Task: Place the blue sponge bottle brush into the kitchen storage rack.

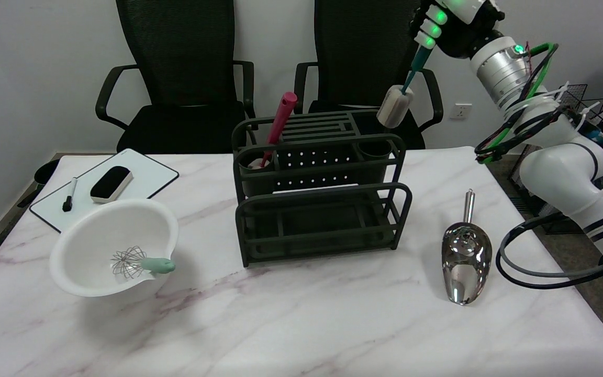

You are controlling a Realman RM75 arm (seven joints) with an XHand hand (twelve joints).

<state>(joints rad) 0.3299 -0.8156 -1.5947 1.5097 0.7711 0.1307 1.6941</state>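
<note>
Item: kitchen storage rack (322, 209), dark, mid-table, a pink utensil (280, 123) in its left cup and its right round cup (375, 150) vacant. Item: blue sponge bottle brush (403, 97), airborne, sponge end down, just above that right cup, handle clamped in the right hand (445, 23). Step in hand, by judgement: carry over the rack; next move calls for a straight lowering into the cup before letting go.
</note>
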